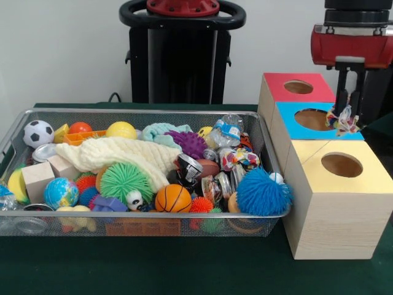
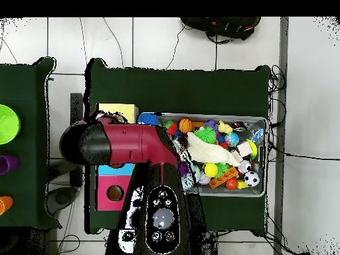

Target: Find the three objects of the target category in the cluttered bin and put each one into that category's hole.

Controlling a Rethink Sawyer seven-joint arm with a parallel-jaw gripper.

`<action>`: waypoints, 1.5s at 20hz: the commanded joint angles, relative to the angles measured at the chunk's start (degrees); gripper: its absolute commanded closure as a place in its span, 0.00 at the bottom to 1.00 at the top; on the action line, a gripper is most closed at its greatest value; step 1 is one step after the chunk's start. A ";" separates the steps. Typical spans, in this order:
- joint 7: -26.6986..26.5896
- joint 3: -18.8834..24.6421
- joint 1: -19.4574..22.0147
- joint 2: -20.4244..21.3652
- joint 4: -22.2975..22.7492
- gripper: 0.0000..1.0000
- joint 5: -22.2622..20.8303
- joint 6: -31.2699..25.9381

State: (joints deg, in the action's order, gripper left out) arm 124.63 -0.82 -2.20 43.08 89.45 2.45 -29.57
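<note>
My gripper (image 1: 345, 114) hangs at the right, shut on a crumpled multicoloured wrapper. It holds the wrapper above the right edge of the blue-faced box (image 1: 288, 113), just behind the yellow-faced box (image 1: 374, 178). The yellow face's round dark hole (image 1: 341, 165) lies nearer the camera than the wrapper. Another crumpled wrapper (image 1: 243, 157) lies in the right part of the wire mesh bin (image 1: 141, 111). In the overhead view the arm (image 2: 133, 143) covers the gripper and part of the blue box; the bin (image 2: 263, 121) and yellow box (image 2: 118, 110) show.
The red-faced box (image 1: 276, 83) with its hole (image 1: 298, 86) stands behind the blue one. The bin holds a blue spiky ball (image 1: 263, 192), a green spiky ball (image 1: 124, 181), a cream cloth (image 1: 123, 153), a small basketball (image 1: 172, 198), a football (image 1: 38, 132), jars and blocks.
</note>
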 commanded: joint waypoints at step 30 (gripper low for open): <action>3.52 2.00 -0.77 -3.51 2.70 0.00 -4.16 2.68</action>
State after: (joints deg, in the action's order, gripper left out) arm 124.63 -0.81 -3.39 42.98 90.66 0.73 -29.50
